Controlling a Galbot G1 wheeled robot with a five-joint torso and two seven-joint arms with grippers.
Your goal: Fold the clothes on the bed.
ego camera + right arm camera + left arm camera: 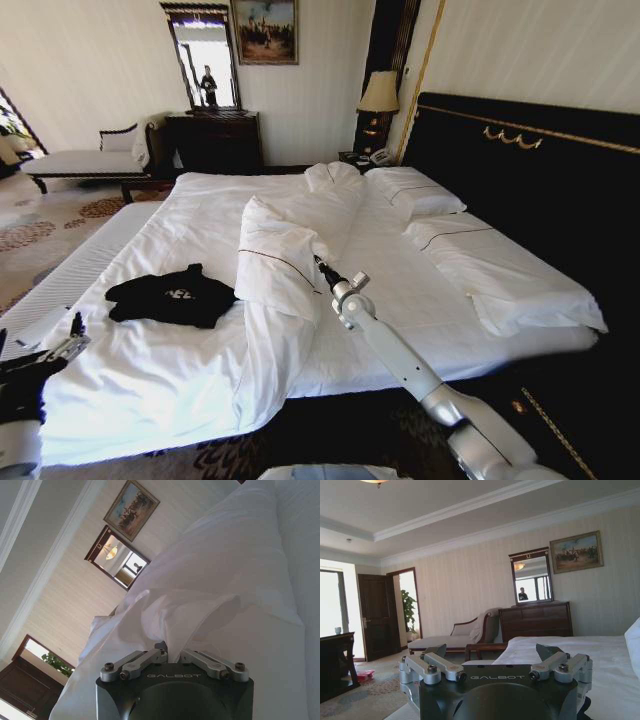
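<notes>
The black T-shirt (170,296) lay crumpled on the white sheet near the left edge of the bed (420,300), toward its foot, just beside the folded-back duvet (290,250). The right gripper (319,262) reached over the middle of the bed, its fingers pressed together on a fold of that duvet. The left gripper (72,336) hovered off the bed's near left corner, well apart from the shirt, its fingers (435,652) spread wide with nothing between them. Two pillows (440,215) rested against the dark headboard (520,150).
</notes>
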